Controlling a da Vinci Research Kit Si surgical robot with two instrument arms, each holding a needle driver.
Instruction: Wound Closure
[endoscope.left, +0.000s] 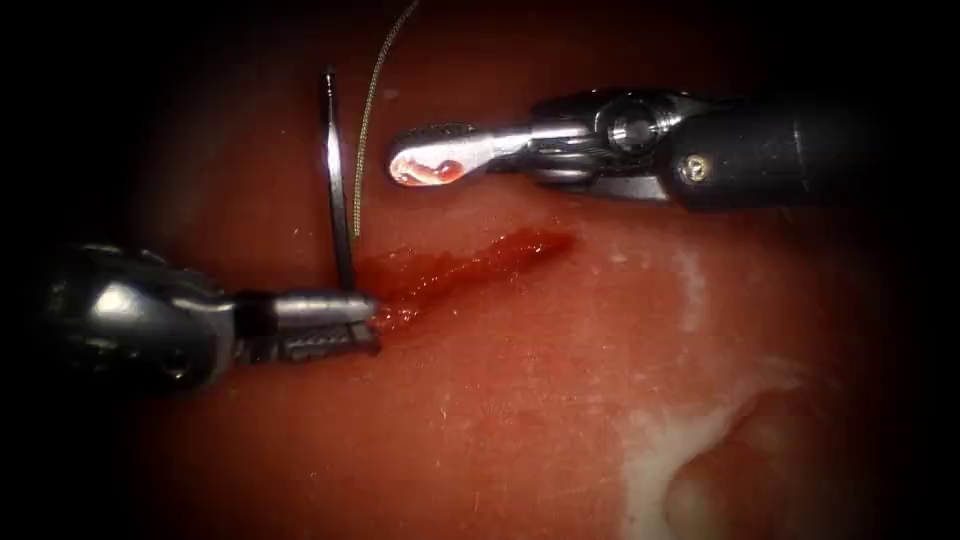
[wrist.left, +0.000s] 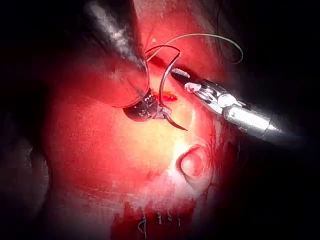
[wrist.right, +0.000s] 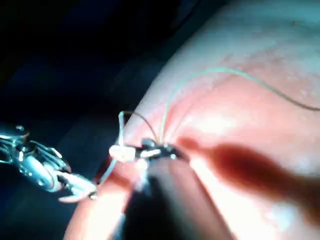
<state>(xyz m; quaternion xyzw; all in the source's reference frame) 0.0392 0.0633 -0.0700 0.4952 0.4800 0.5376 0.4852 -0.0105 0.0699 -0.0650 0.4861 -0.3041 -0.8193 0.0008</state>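
You see no walls, floor, furniture or windows. Beyond the lit centre, the surroundings fall to black on every side. Light is a single bright pool, fading toward the edges.

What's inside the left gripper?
The left gripper is shut on the curved needle, which stands over the tissue, thread trailing. The gripped part is hidden.
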